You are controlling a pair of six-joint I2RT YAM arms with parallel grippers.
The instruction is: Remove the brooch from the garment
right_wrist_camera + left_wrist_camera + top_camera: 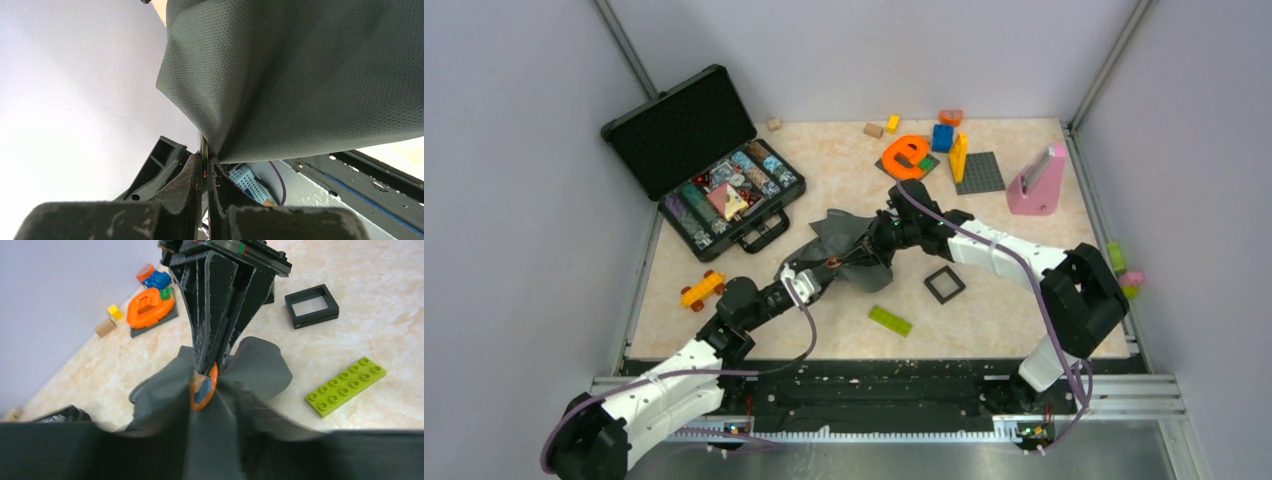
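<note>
The dark grey garment (856, 243) lies bunched at the table's middle. The small orange-brown brooch (832, 263) sits on its near-left part. In the left wrist view the brooch (205, 390) has an orange rim and a blue centre, and the cloth (260, 367) is pulled taut around it. My right gripper (842, 257) comes from the right and is shut on the brooch; its black fingers (215, 315) pinch the brooch's top edge. In the right wrist view its jaws (205, 161) are closed on a thin edge under the cloth (310, 70). My left gripper (816, 275) is closing on the garment just below the brooch (212, 450).
An open black case (704, 160) stands at the back left. A black square frame (944, 285) and a green brick (890, 320) lie right of the garment. An orange letter toy (907, 155), a grey baseplate (979, 172) and a pink block (1037, 180) are behind. A toy car (702, 290) is left.
</note>
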